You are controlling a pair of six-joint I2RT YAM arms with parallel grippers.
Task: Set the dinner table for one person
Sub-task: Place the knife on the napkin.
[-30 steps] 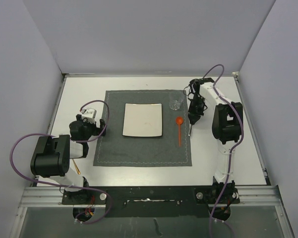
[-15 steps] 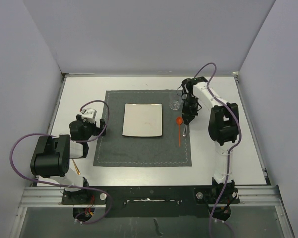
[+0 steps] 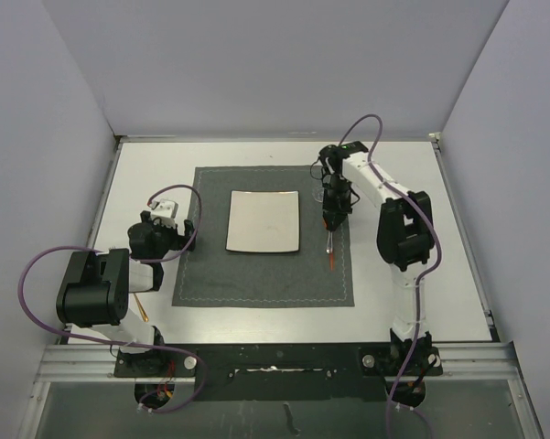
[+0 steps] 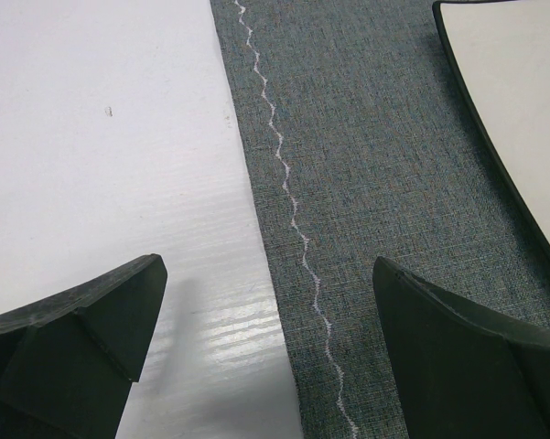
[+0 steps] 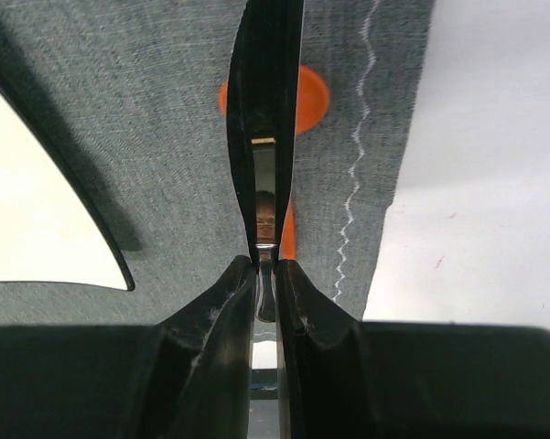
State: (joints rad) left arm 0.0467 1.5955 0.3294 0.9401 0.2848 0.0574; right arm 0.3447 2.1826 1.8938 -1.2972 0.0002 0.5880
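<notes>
The white dinner table (image 3: 146, 169) holds a dark grey placemat (image 3: 256, 274) with a square white plate (image 3: 264, 221) on it. My right gripper (image 3: 330, 212) is shut on a thin silver utensil (image 3: 328, 243), seen edge-on between its fingers in the right wrist view (image 5: 264, 183). It hangs over an orange spoon (image 3: 330, 261) lying on the mat right of the plate; the spoon's bowl shows behind the right gripper (image 5: 265, 55) in the right wrist view (image 5: 313, 96). My left gripper (image 4: 270, 338) is open and empty, low over the mat's left edge (image 3: 190, 233).
A clear glass (image 3: 321, 192) stands on the mat just behind the right gripper. A thin brown stick (image 3: 141, 306) lies on the table by the left arm. The plate's corner shows in both wrist views (image 4: 512, 91) (image 5: 27, 201). Grey walls enclose the table.
My right gripper has moved left with the silver utensil, from beside the mat's right edge to over the orange spoon. The left arm has not moved.
</notes>
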